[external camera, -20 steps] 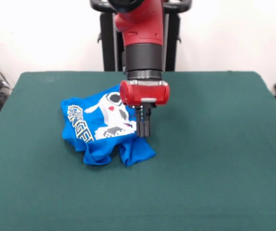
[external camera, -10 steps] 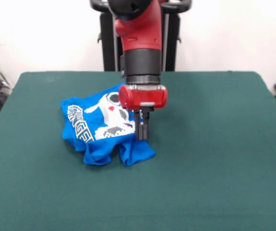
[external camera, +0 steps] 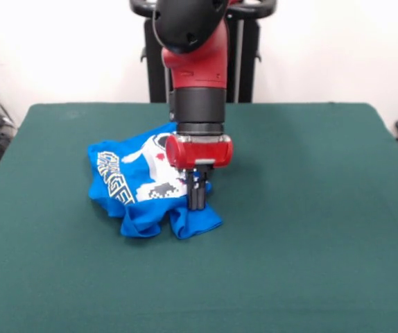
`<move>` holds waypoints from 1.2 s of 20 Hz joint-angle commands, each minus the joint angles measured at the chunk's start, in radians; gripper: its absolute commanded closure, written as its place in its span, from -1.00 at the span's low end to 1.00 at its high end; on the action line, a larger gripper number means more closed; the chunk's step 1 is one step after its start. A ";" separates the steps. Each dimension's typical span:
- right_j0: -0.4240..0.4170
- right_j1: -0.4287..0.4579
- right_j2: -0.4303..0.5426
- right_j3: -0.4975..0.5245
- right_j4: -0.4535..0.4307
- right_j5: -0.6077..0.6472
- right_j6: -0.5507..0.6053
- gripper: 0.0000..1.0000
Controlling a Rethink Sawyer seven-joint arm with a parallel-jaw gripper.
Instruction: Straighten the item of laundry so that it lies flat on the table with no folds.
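We see the shirt (external camera: 147, 187) bunched on the table (external camera: 310, 229), left of centre, toward the nine o'clock side. It is not flat: the cloth is rumpled, with thick folds along its lower edge and a loose lobe sticking out at its five o'clock corner. The white print faces up but is creased. Yellow-outlined lettering runs at a slant along the shirt's nine o'clock side, only partly readable.

We note the arm (external camera: 195, 83) coming down from twelve o'clock, red wrist block just above the cloth. The gripper (external camera: 196, 201) slants down at the shirt's three o'clock edge, tips at or in the fabric beside the print. The dark fingers stand close together, jaws narrow; we cannot tell whether cloth is pinched between them.

The table around the shirt is bare green cloth, wide on every side.
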 commanded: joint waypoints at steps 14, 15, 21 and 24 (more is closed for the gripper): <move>0.035 0.115 0.022 -0.057 0.183 -0.053 -0.249 -1.00; 0.037 0.114 0.019 -0.056 0.184 -0.058 -0.246 -1.00; 0.013 0.084 0.086 -0.084 0.020 -0.097 -0.115 -1.00; 0.002 0.074 0.117 -0.106 -0.056 -0.142 -0.060 -1.00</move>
